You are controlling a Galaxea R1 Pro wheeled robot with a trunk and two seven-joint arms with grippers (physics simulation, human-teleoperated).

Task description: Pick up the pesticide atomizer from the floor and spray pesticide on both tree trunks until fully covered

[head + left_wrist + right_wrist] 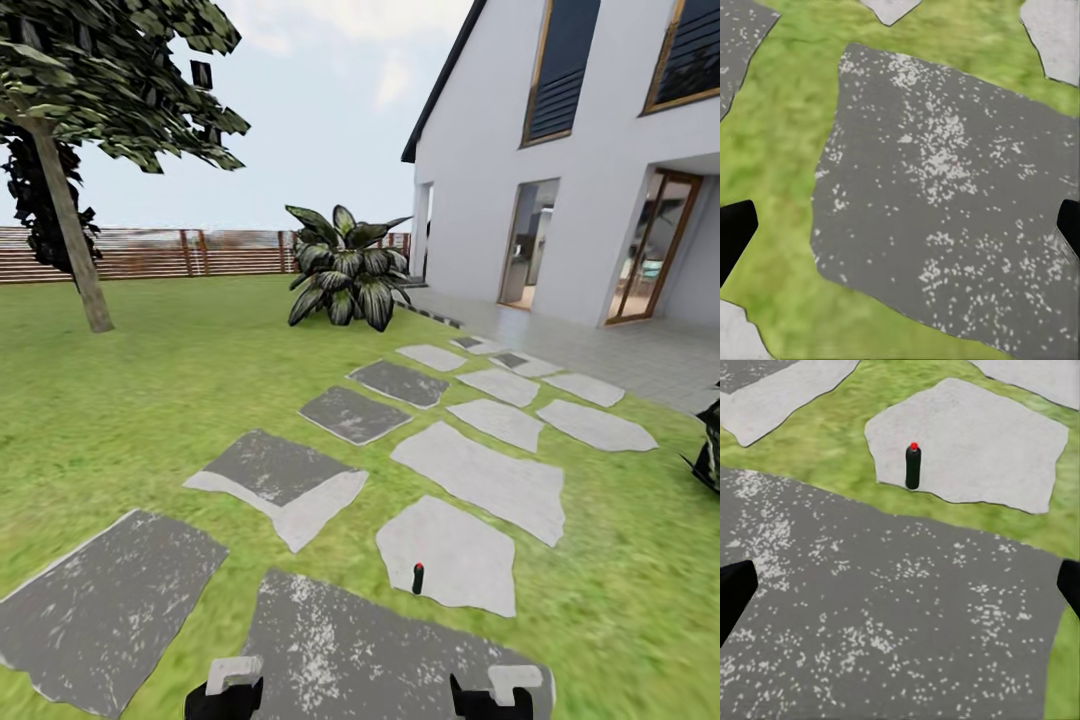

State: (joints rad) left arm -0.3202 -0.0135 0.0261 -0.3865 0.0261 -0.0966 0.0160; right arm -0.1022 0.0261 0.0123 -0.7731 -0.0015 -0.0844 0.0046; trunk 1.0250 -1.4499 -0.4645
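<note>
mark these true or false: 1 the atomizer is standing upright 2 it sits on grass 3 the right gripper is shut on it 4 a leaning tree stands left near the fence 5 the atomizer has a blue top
1. True: the pesticide atomizer stands upright.
2. False: it stands on a pale paving slab, near that slab's edge.
3. False: the right gripper is open and empty, apart from the bottle.
4. True: a tree with a leaning trunk stands at the left before the fence.
5. False: its top is red.
</note>
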